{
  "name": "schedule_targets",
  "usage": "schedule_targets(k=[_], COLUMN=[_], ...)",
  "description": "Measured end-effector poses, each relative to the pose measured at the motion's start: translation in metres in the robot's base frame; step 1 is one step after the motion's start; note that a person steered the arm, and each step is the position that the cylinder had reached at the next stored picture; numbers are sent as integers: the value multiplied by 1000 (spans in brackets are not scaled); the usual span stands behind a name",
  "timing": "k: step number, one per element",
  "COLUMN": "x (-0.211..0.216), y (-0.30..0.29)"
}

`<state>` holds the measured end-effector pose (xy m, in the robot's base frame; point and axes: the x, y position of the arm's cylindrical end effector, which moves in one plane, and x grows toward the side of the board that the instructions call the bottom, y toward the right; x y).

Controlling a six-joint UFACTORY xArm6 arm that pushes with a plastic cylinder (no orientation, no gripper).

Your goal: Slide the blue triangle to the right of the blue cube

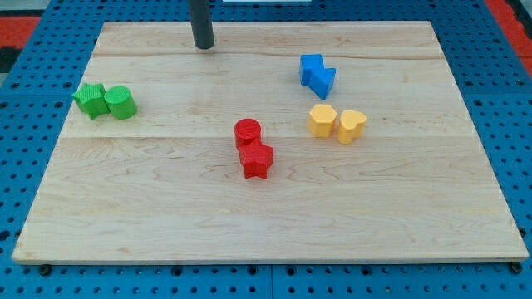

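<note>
On a pale wooden board (166,208): 2 blue blocks, a cube (310,68) touching a triangle (323,81); 2 green blocks (105,100); 2 red blocks (253,148); 2 yellow blocks (337,122). My tip (204,46), a bare dark rod with no jaws, stands apart at the view's top.

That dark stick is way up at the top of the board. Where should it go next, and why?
Probably nowhere far: my tip should stay clear. The blue triangle already sits touching the blue cube on its right, slightly lower in the view. At most I would come round to nudge the triangle level, without disturbing the yellow blocks below.
</note>
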<state>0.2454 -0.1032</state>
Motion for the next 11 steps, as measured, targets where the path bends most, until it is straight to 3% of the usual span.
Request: schedule_targets(k=[5,6,8,9,10,11], x=[-17,-2,97,127,128,95], y=[4,25,46,117,173,232])
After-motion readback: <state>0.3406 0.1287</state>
